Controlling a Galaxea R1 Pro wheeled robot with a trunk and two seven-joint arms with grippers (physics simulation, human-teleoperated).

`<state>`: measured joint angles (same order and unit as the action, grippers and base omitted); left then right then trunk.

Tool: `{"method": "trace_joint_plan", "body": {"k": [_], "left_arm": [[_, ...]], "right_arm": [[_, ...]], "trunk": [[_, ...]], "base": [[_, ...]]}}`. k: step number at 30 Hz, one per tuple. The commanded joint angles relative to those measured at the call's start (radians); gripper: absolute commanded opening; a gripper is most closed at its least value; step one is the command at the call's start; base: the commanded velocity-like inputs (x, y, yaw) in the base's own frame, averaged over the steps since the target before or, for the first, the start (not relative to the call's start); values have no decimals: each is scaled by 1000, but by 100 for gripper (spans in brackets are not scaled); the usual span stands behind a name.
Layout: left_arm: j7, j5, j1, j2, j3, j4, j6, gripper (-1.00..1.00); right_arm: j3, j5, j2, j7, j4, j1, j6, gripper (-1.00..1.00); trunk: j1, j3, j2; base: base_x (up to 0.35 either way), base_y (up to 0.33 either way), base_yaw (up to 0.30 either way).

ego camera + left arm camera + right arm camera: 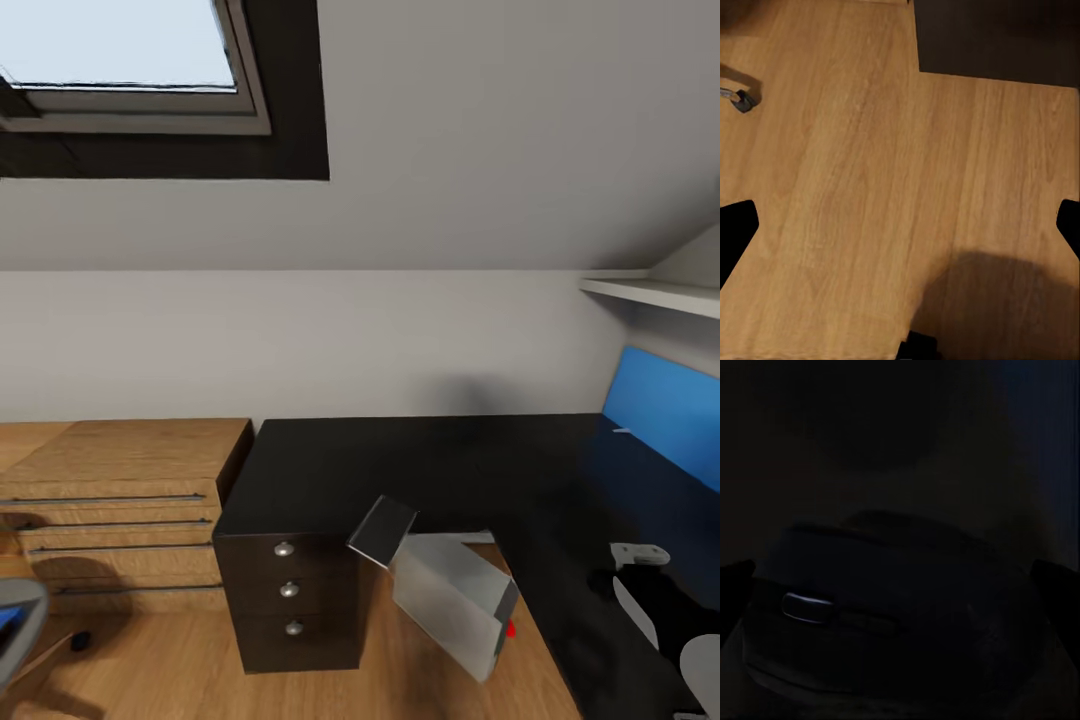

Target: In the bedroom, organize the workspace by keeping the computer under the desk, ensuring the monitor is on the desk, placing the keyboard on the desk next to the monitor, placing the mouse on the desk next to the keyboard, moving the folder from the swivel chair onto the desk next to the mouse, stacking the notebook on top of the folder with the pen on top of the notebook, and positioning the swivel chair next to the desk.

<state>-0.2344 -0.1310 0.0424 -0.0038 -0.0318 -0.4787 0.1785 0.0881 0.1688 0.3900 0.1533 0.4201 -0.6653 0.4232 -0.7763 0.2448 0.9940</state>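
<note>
Hovering with the right hand (896,585) spread wide astride the mouse (870,622), dim on what seems the black tabletop (420,470), nearest edge untellable; likely light, rigid, slick-shelled, so best pinched low across its flanks; left hand (900,225) wide over wooden floor (870,165).

Colours you've got: desk (420,470) is black, glossy top, and its drawer unit (290,600) is dark brown-black with three silver knobs (285,548). Dresser (120,500) beside it is light oak grain with thin dark handle bars. Floor (870,187) is the same warm wood, plank pattern. Walls (300,340) are off-white and the window (120,60) has a grey frame in a black surround. Blue panel (665,405) at the right edge, white shelf (650,292) above it. Grey-silver box (450,590) under the desk has a red spot. Mouse (892,622) reads near-black with a silver wheel.
</note>
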Motion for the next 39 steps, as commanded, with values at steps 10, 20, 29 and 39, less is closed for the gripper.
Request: {"method": "trace_joint_plan", "body": {"k": [10, 20, 29, 39], "left_arm": [[-6, -9, 1, 0, -5, 0, 5, 100], [-6, -9, 1, 2, -4, 0, 6, 100], [-5, -11, 1, 2, -4, 0, 12, 100], [-3, -12, 1, 1, -2, 0, 27, 100]], "right_arm": [[10, 11, 1, 8, 2, 0, 5, -100], [11, 9, 1, 8, -2, 0, 6, -100], [9, 8, 3, 8, -8, 0, 13, -100], [10, 8, 6, 11, -13, 0, 19, -100]], "trunk": [[0, 1, 1], [0, 1, 1], [0, 1, 1], [0, 1, 1]], "base": [[-147, -179, 0], [-5, -15, 0], [-201, 27, 0], [-100, 72, 0]]}}
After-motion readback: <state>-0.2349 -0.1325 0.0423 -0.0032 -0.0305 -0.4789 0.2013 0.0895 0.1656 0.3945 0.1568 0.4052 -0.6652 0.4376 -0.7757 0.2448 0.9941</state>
